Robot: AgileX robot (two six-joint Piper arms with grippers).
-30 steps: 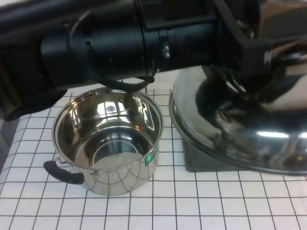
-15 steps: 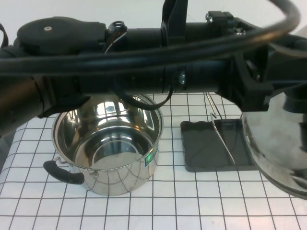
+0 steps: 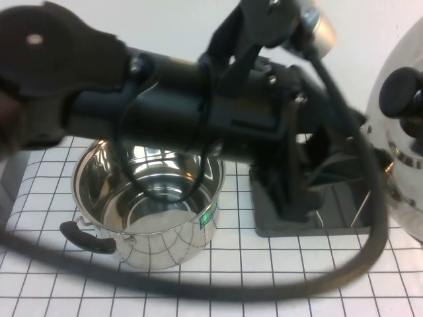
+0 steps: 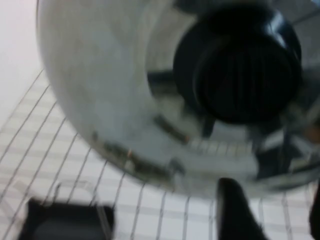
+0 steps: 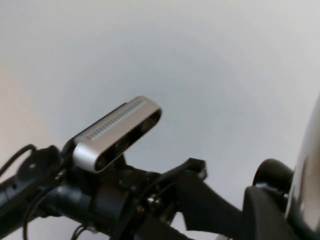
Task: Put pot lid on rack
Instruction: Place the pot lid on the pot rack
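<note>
The pot lid (image 3: 404, 152) stands on edge in the air at the far right of the high view, with its black knob (image 3: 402, 92) facing left. My right gripper (image 5: 292, 215) is shut on the lid's rim; one finger (image 5: 265, 212) lies against the domed side and the other is hidden. My left arm (image 3: 198, 112) reaches across the table. Its gripper (image 4: 272, 210) is open, a little short of the knob (image 4: 240, 65) and touching nothing. The dark grey rack (image 3: 291, 228) lies below on the table, mostly hidden by the left arm.
The deep steel pot (image 3: 149, 198) with black handles stands at the left on the checked cloth (image 3: 264, 277), beside the rack. One wire loop (image 3: 360, 212) of the rack shows near the lid. The left arm's cable (image 3: 198, 290) loops low across the front.
The lid has moved right, off the rack, and tipped up onto its edge. The left gripper has let go of it and moved down; the right gripper has closed on it.
</note>
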